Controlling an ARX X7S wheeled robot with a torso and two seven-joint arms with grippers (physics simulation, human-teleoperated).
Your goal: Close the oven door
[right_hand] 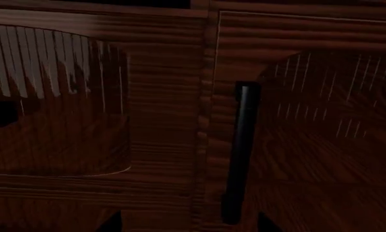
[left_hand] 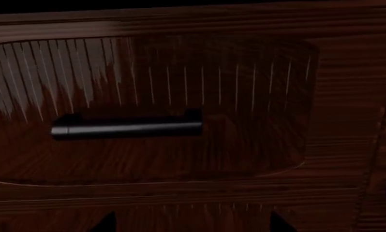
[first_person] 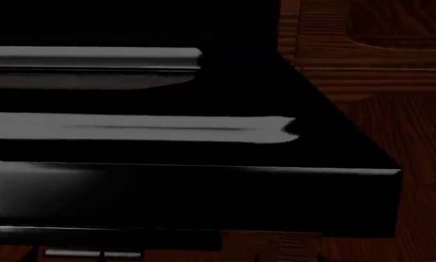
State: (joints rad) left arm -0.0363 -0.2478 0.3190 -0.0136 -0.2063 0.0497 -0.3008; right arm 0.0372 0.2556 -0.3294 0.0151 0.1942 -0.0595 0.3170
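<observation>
The oven door (first_person: 203,199) fills the head view as a large glossy black panel lying open and flat, with its thick front edge toward me. Two long grey bars (first_person: 137,129) show across its dark face; I cannot tell handle from reflection. Neither wrist view clearly shows the door. My left gripper (left_hand: 193,224) is open, with only its dark fingertips (left_hand: 106,224) in view, facing a wooden drawer front. My right gripper (right_hand: 189,223) is also open, with nothing between its fingertips (right_hand: 267,223), facing wooden cabinet fronts.
A red-brown drawer front (left_hand: 180,159) with a short dark handle (left_hand: 125,128) faces the left wrist. A cabinet door with a vertical dark handle (right_hand: 241,154) faces the right wrist. Wooden cabinetry (first_person: 393,82) stands right of the door, and a small silver handle (first_person: 94,254) below it.
</observation>
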